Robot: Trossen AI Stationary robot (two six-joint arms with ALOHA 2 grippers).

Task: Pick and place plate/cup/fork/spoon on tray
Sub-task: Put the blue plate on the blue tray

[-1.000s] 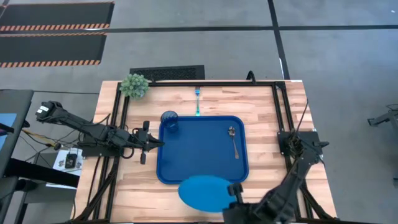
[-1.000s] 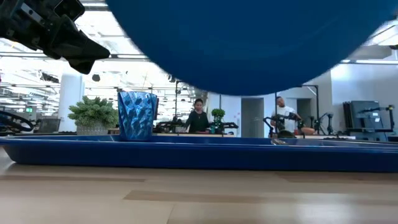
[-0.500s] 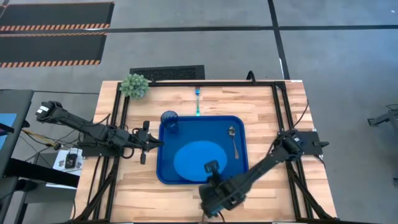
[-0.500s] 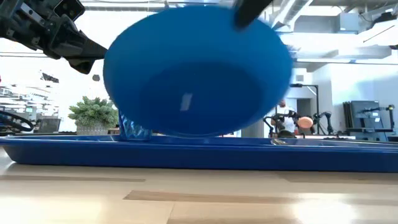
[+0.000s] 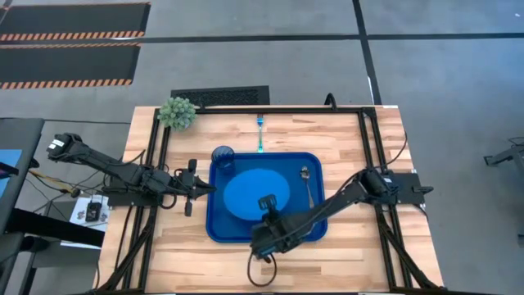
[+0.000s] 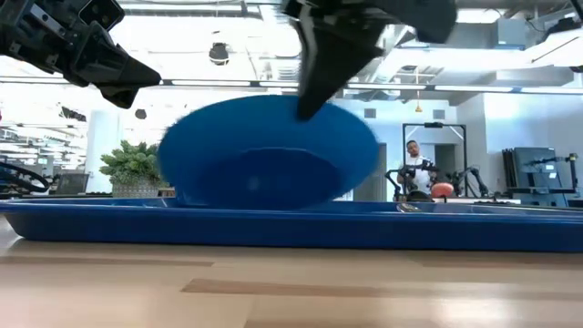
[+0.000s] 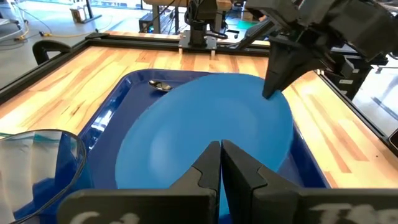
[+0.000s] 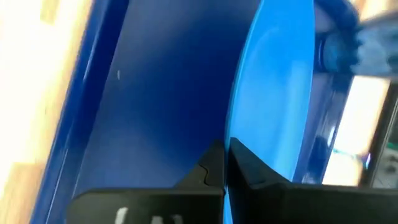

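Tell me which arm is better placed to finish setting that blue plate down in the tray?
The right arm. Its claw already grips the plate by its near edge, tilted over the tray. The left claw waits shut beside the tray's left rim, holding nothing.

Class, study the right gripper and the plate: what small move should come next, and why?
Probably lower and release. The right gripper grips the plate by its edge, tilted over the tray, its far edge low and the held edge raised.
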